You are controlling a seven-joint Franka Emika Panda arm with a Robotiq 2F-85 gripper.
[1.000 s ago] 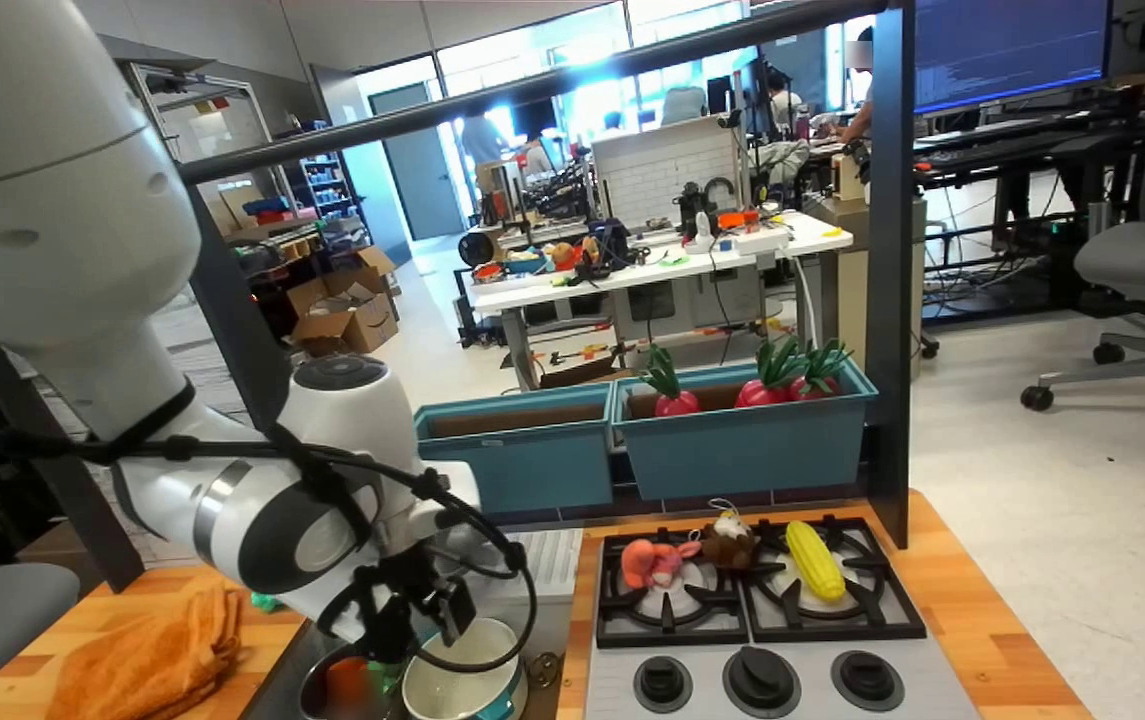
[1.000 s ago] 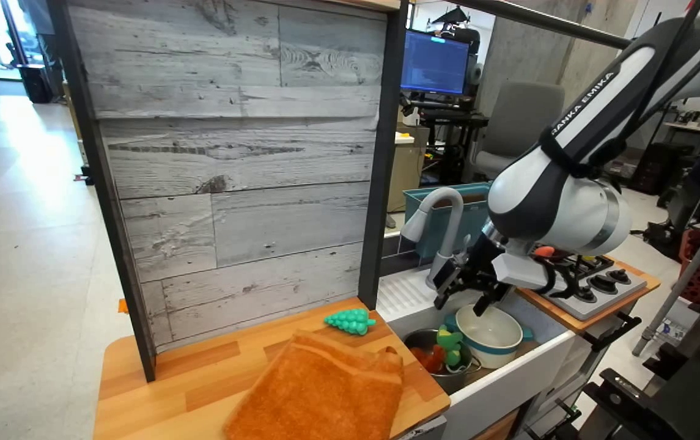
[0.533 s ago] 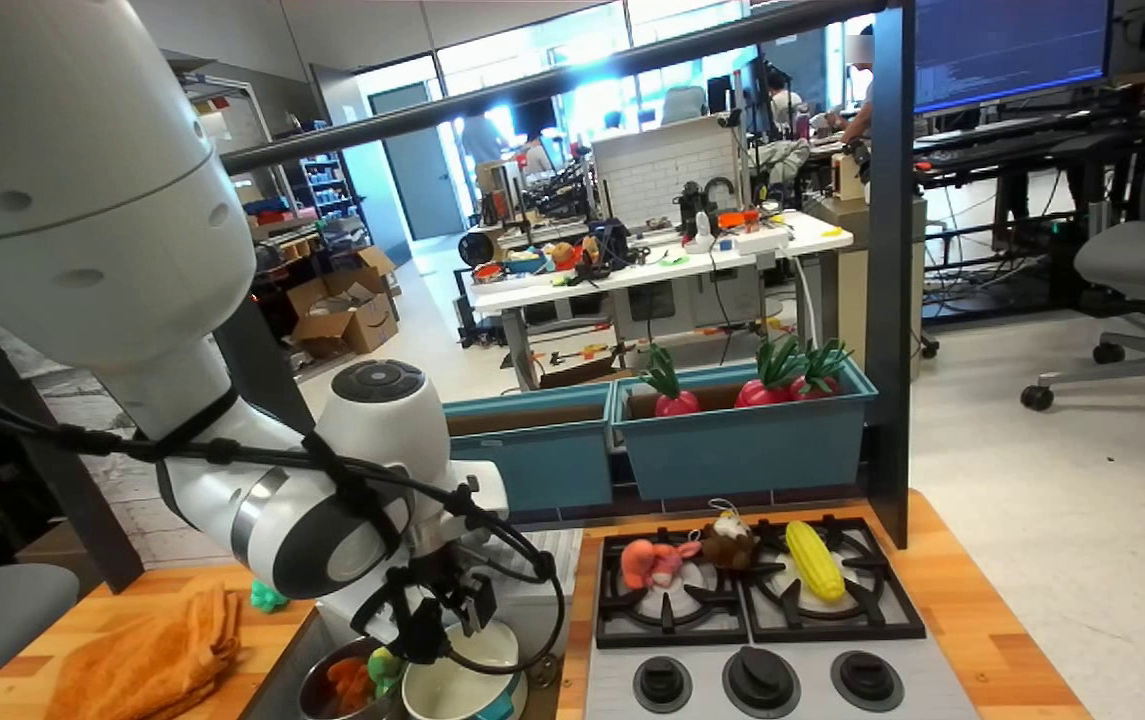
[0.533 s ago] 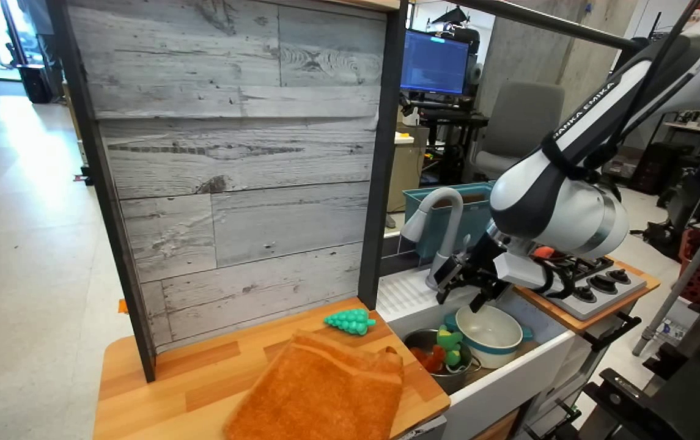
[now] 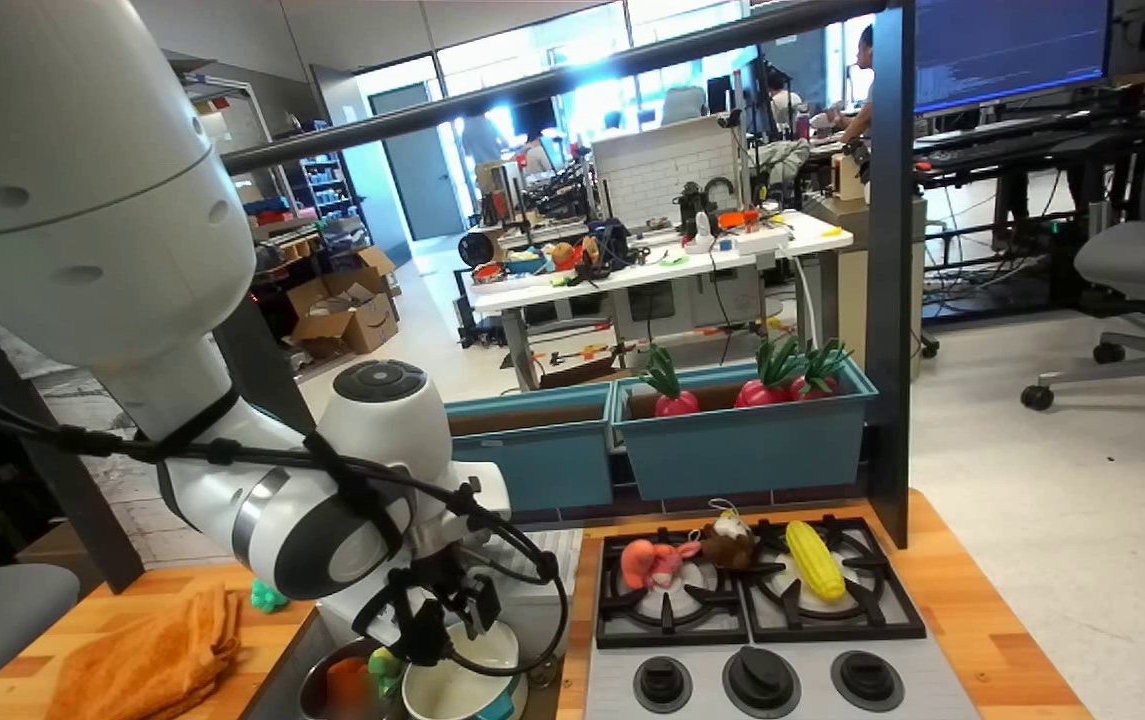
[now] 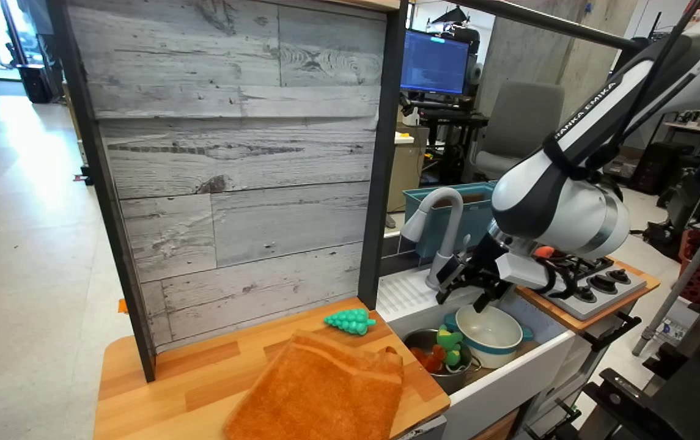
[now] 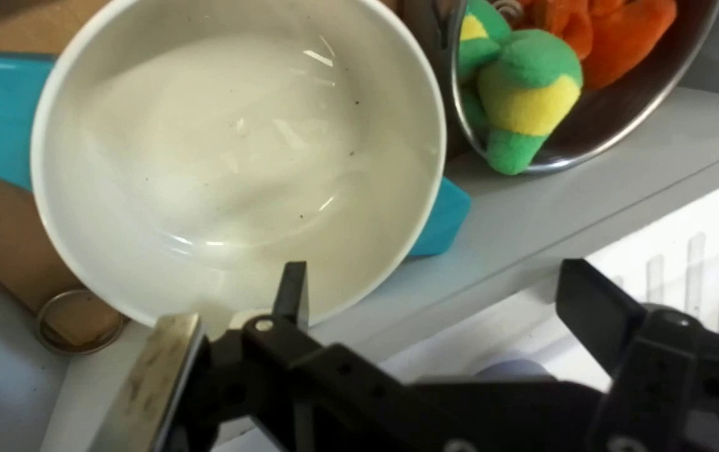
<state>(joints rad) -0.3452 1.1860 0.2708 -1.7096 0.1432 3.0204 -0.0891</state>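
Observation:
My gripper [image 7: 437, 289] stands wide open in the wrist view, with nothing between its black fingers [image 7: 598, 307]. It hangs over the sink, above the rim of a cream-white pot [image 7: 240, 144] with teal handles; no contact is visible. That pot has nothing inside it but small specks and reflections. Beside it is a steel pot [image 7: 616, 135] holding a green and yellow plush toy [image 7: 532, 81] and an orange soft toy [image 7: 623, 47]. In both exterior views the gripper [image 6: 461, 302] is nearest the cream pot [image 6: 489, 333], with the green toy [image 6: 449, 345] a little to one side.
A grey faucet [image 6: 450, 226] rises close behind the gripper. An orange towel [image 6: 319, 391] and a green toy grape bunch [image 6: 350, 321] lie on the wooden counter. On the stove rest a pink toy [image 5: 657, 563], a brown plush [image 5: 729, 545] and yellow corn [image 5: 815, 562]. Teal planters [image 5: 747, 445] stand behind.
Over the first half second the arm shifted slightly toward the stove side, the gripper staying over the cream pot. Since then it has hardly moved. The jaws stay open.

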